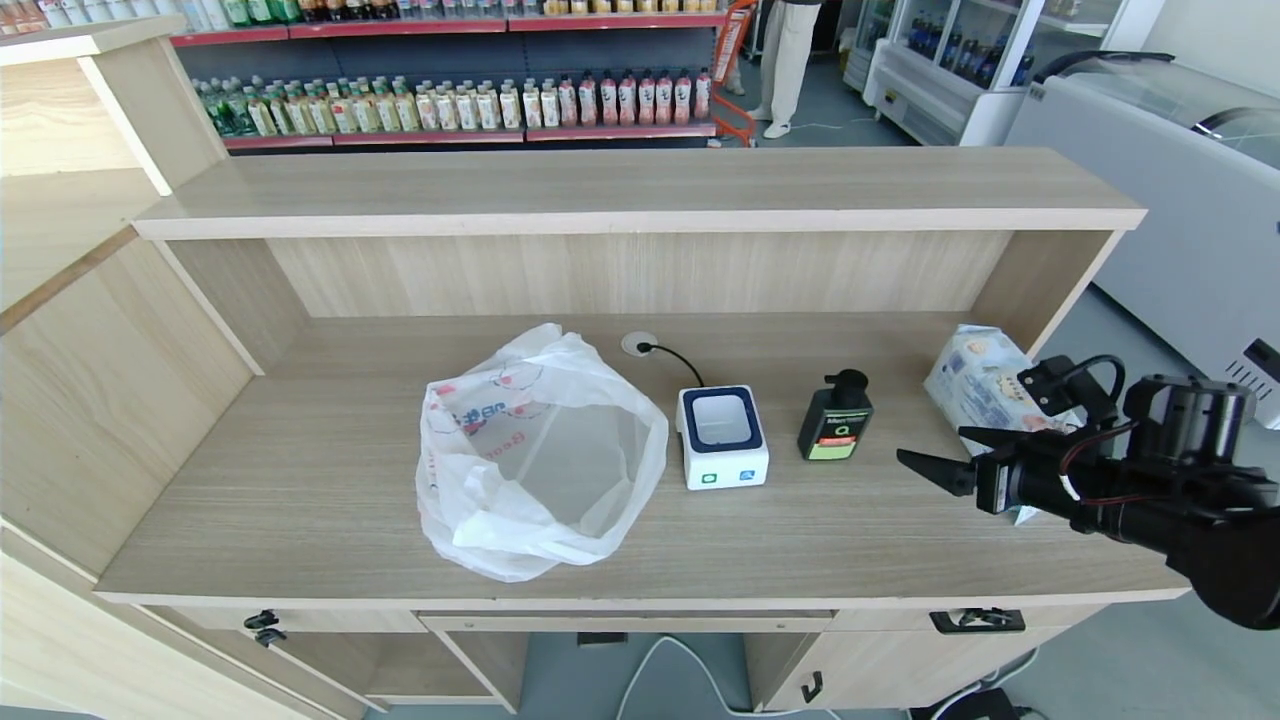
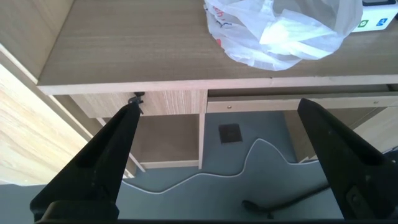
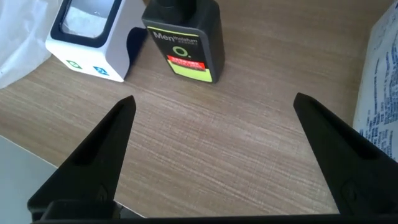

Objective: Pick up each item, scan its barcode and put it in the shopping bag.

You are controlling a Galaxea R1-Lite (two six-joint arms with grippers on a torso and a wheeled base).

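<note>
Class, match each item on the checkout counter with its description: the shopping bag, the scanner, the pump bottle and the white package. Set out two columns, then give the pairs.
Items
1. shopping bag
2. scanner
3. pump bottle
4. white package

Descriptions
a. dark, between the scanner and the package
b. farthest toward the robot's right
c. translucent white, lying open, farthest toward the robot's left
d. white box with a dark blue rim, between the bag and the bottle

Pairs: 1-c, 2-d, 3-a, 4-b
</note>
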